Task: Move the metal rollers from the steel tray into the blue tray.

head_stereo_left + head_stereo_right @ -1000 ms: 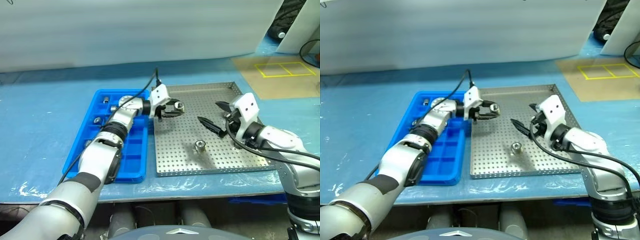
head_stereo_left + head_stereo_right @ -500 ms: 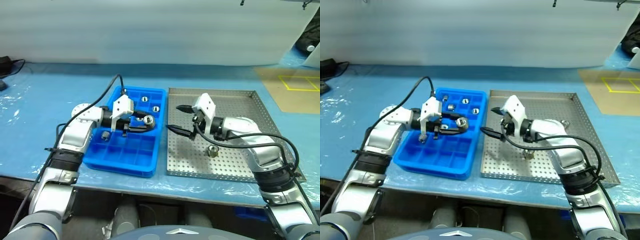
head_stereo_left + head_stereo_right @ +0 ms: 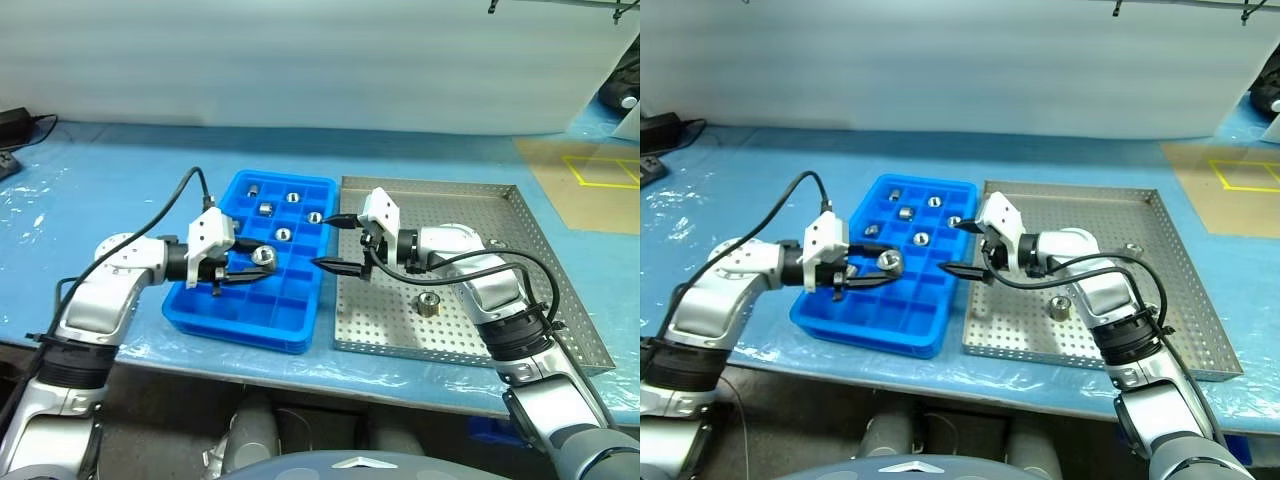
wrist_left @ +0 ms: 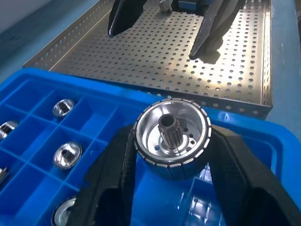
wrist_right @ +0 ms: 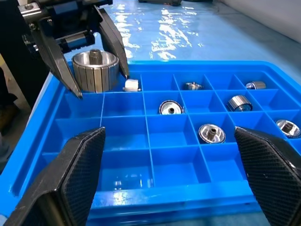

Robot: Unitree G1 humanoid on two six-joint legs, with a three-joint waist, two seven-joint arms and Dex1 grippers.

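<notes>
My left gripper (image 3: 252, 266) is clamped on one metal roller (image 3: 264, 255); the two black fingers (image 4: 115, 169) press its ribbed sides, and the roller's open end w/ the small centre shaft faces the wrist cam. I hold it above the blue tray (image 3: 205, 312), over the compartments near the tray's middle, not touching the dividers as far as I can see.

My right gripper (image 3: 334, 244) has its fingers wide apart and holds nothing. It hangs over the border btw. the blue tray and the steel tray (image 3: 520, 215), tips pointing toward the left gripper, the two near each other but apart.

In the blue tray I count seven rollers (image 5: 170, 107) already lying in separate compartments, mostly in the far rows; some stand on end, some lie on their side. Near rows hold no rollers.

On the steel tray at least two rollers are left, one standing on the perforated floor near the front, just beside my right forearm. Both trays sit side by side on the blue covered table (image 3: 100, 170).
</notes>
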